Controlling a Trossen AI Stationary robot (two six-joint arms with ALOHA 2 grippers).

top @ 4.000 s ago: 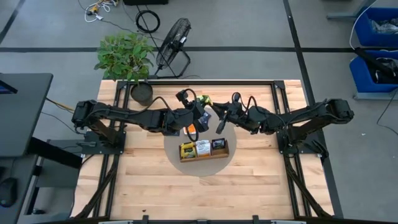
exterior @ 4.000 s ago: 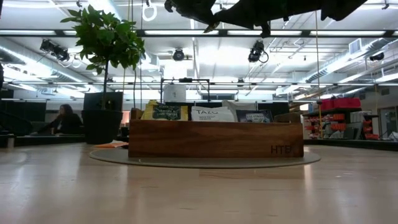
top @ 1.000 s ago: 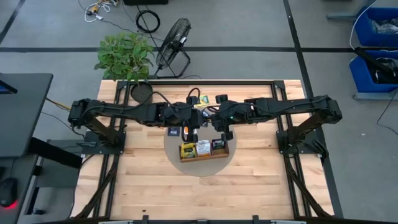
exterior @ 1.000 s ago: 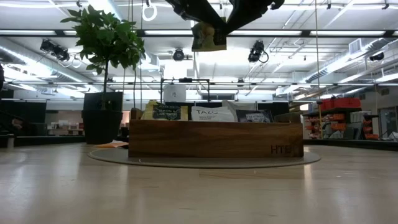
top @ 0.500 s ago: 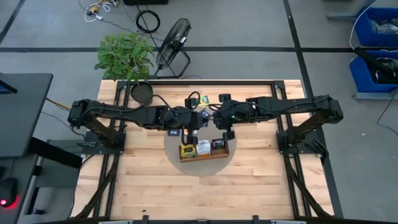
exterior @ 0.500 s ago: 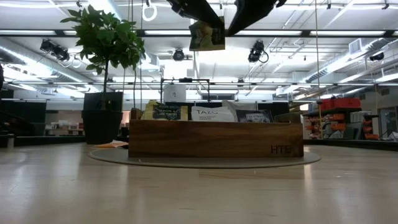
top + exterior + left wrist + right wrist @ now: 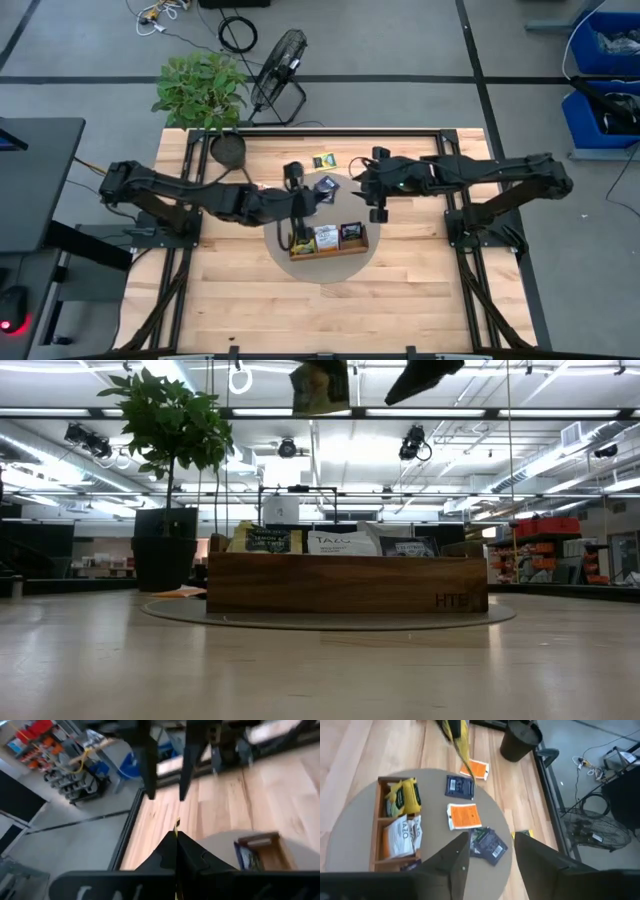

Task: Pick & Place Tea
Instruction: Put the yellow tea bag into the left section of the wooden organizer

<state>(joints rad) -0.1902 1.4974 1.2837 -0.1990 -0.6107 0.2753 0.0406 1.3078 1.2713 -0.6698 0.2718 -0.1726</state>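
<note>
- A yellow packet [image 7: 320, 388] hangs pinched in the left gripper [image 7: 293, 212], high above the mat behind the tray's middle; the wrist view shows those fingers [image 7: 176, 851] pressed together on its thin edge.
- The tray [image 7: 328, 251] sits on a round mat [image 7: 372, 252] at mid-table and already holds tea in all three compartments: yellow at the left, white in the middle, dark at the right.
- Loose tea remains on the mat behind the tray: a dark blue packet [image 7: 459, 786], an orange packet [image 7: 463, 815] and a dark packet [image 7: 489, 843].
- Another orange packet [image 7: 476, 770] lies just off the mat, and a green packet [image 7: 322, 161] lies nearer the table's far edge.
- The right gripper [image 7: 375, 205] hovers over the mat's right side, fingers [image 7: 455, 865] apart and holding nothing.
- Judged from this, the task is partly done: one packet is on its way in, and several more are left.
</note>
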